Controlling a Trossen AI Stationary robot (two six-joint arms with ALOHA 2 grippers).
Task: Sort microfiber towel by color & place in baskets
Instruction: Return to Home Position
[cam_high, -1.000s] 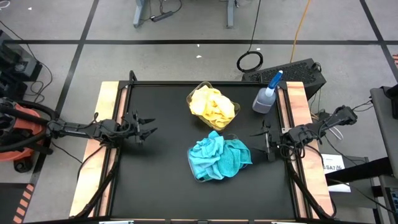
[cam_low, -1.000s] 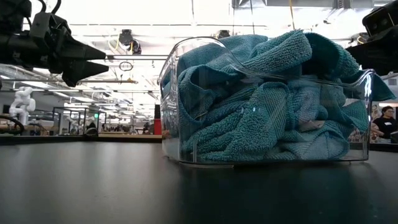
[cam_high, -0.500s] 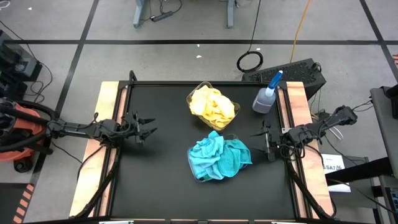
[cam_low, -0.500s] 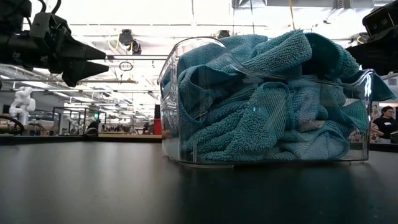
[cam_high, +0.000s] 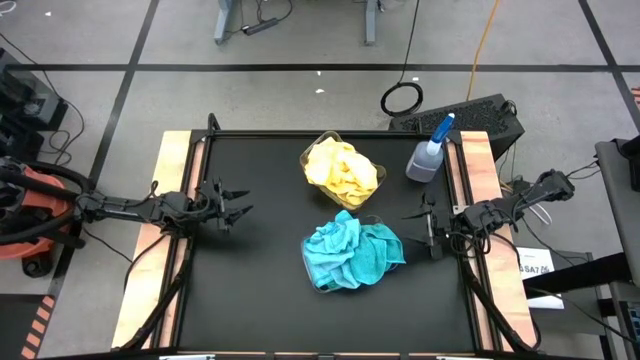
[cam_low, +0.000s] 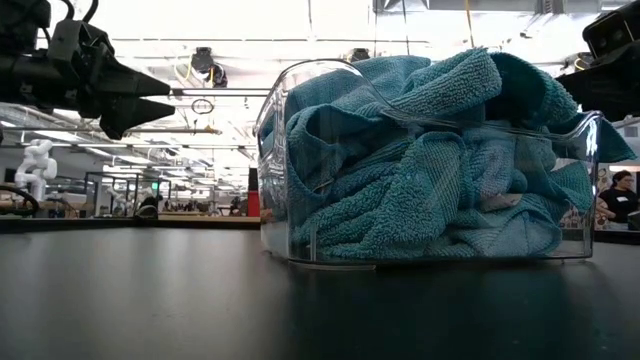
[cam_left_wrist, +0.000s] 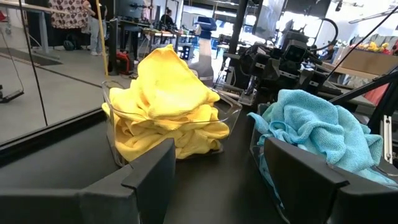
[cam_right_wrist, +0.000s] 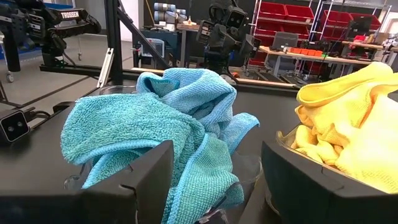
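low view, basket (cam_low: 280, 235) hides yellow towels (cam_high: 343, 168)

— What sits on the black table top (cam_high: 250, 275)?
— A clear spray bottle (cam_high: 428, 156) with a blue nozzle, upright near the far right corner
— And beyond the table?
— A coiled cable (cam_high: 384, 101) on the grey floor (cam_high: 300, 40), red bins (cam_right_wrist: 339, 17) on shelves, a person (cam_low: 622, 196) far back

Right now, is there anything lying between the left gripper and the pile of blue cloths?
No. The high view shows only bare black table between the left gripper and the blue cloths.
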